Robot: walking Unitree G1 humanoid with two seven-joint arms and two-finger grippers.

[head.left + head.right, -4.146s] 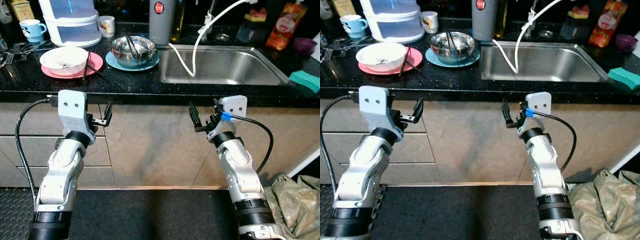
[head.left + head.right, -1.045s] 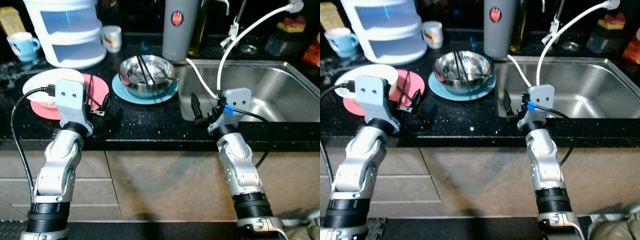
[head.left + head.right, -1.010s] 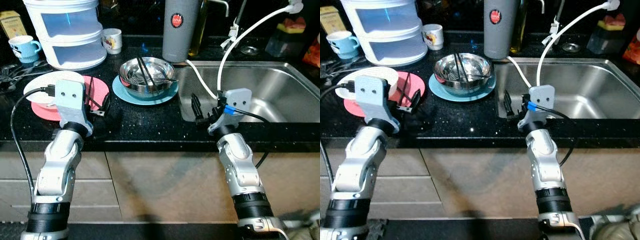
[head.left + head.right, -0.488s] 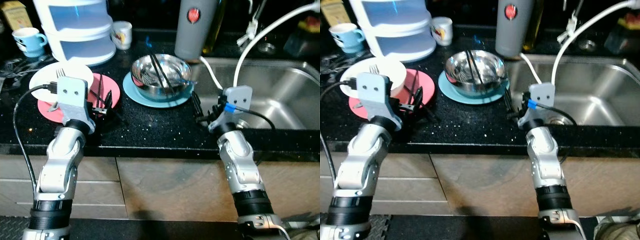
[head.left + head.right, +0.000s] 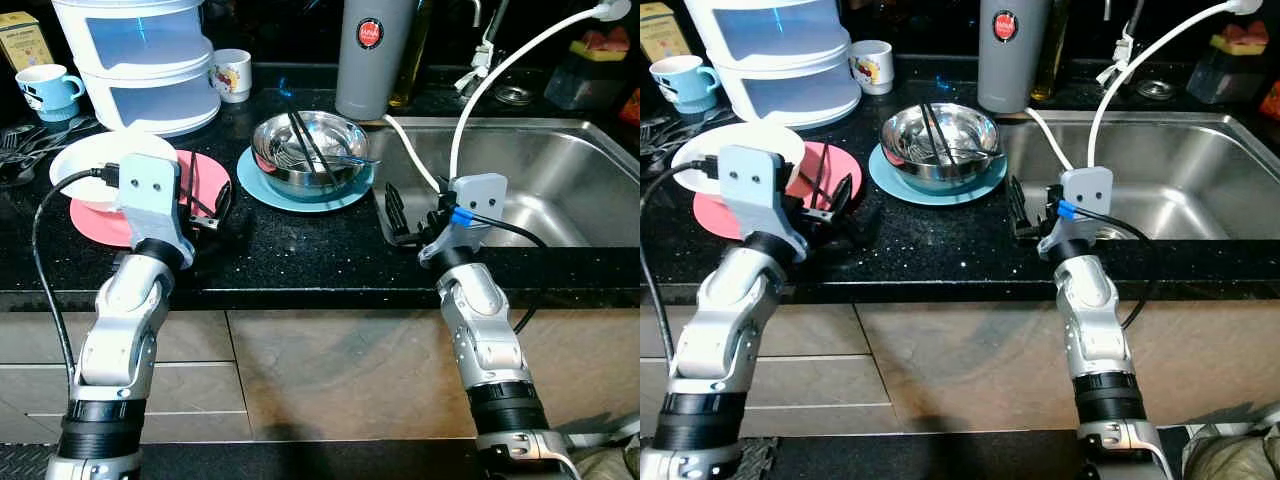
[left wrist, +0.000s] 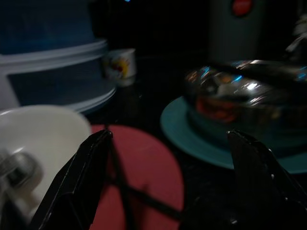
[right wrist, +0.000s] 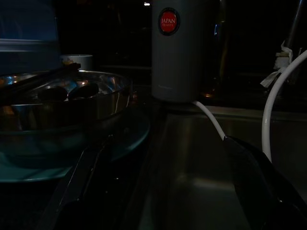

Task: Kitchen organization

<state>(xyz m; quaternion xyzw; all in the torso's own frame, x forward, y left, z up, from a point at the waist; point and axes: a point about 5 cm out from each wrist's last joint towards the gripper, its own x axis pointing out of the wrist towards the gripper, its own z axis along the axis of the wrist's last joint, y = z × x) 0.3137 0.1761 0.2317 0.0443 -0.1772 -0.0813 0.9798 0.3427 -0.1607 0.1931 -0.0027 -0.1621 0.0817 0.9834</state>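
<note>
A: Where are the dirty dishes now?

B: On the black counter, left of the steel sink. The steel bowl sits on a teal plate and has chopsticks and other cutlery inside. More to the left, a white bowl stands on a pink plate, with another pair of dark chopsticks lying across that plate.

A: And the two claws?

B: The left gripper hangs just above the edge of the pink plate, fingers spread wide with nothing between them. The right gripper is over the near left corner of the sink; its fingers are also apart and empty.

A: Which step is this, in your opinion?

B: I think it is the approach. Nothing is picked up yet, so the organizing is only at its beginning.

A: What does the next move need?

B: Probably the left gripper must go lower and close on the chopsticks or the plate rim. The chopsticks are thin and lie flat, so the fingers need good alignment. The white hose near the right arm may get in the way.
</note>
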